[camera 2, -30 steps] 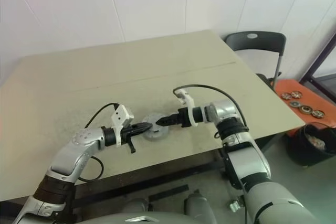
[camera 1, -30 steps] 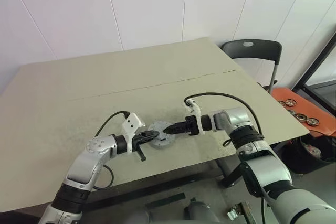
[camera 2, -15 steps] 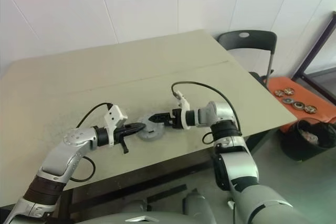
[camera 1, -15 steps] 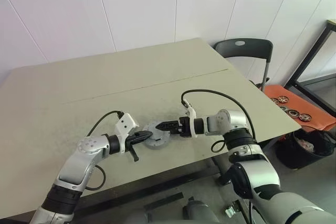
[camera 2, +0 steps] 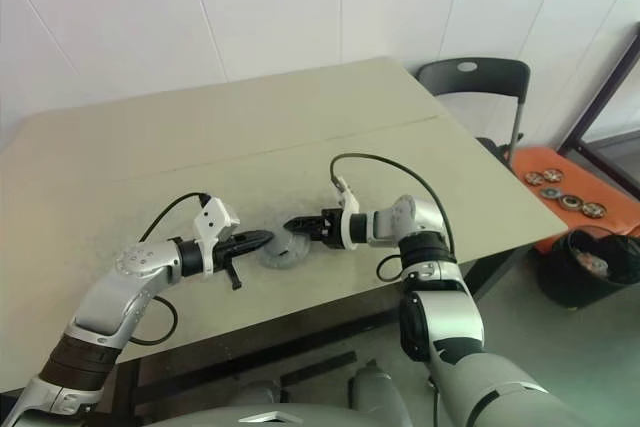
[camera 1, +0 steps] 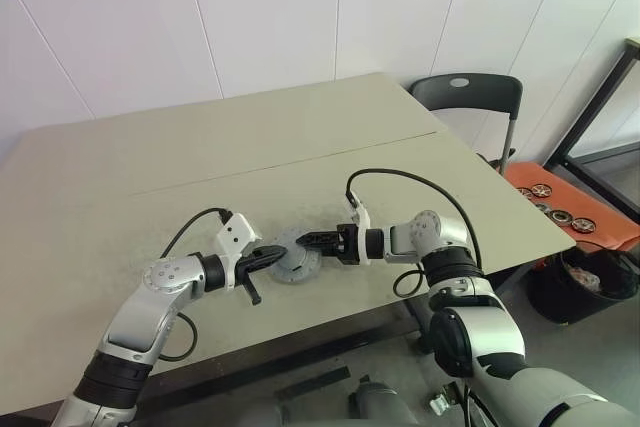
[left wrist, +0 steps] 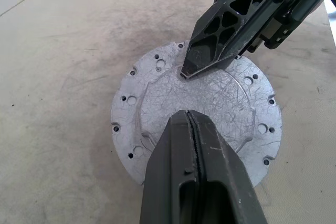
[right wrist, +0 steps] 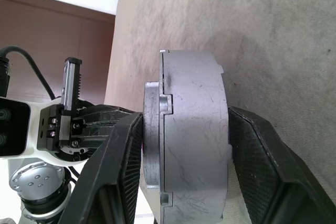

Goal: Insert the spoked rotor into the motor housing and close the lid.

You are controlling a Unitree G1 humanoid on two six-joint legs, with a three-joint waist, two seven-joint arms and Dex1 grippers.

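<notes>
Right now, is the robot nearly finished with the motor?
Nearly, it seems. The lid already sits on the motor housing, hiding whatever is inside, so the rotor cannot be checked. The right hand straddles the stack, and the shut left hand rests on top. Letting go is left.

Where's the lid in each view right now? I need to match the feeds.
Left eye: lid between both gripper tips, near table edge.
Right eye: lid same spot.
Left wrist: lid face-on, on top of the housing.
Right wrist: lid edge-on between the fingers.
Shared landmark: right gripper.
</notes>
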